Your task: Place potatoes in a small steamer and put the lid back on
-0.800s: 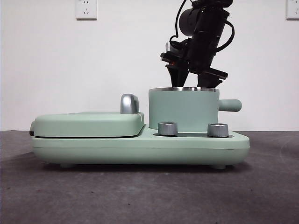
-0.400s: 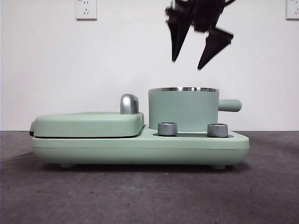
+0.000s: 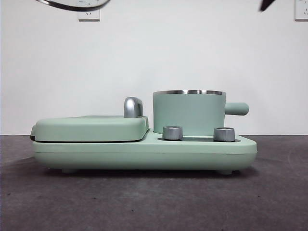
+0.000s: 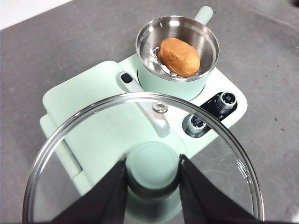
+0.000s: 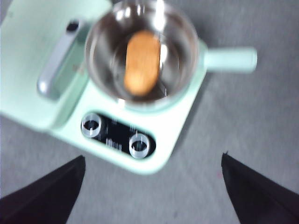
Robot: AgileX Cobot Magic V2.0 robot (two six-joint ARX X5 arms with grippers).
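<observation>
Potato [image 4: 179, 57] sits inside the steamer [image 4: 177, 51] (uncovered); the left end effector [image 4: 152, 186] grips the lid [image 4: 93, 154] by its knob above the griddle [image 4: 88, 109]. Right end effector [image 5: 152, 186] hangs spread, empty. Lowered off-centre, the lid might catch the rim.

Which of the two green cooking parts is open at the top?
The small steamer, holding the potato; the flat griddle beside it stays covered.

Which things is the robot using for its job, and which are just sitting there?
Job: potato in steamer; lid, gripped by left tool; right tool, open, empty.
Just there: griddle cover, two knobs, wall sockets.
</observation>
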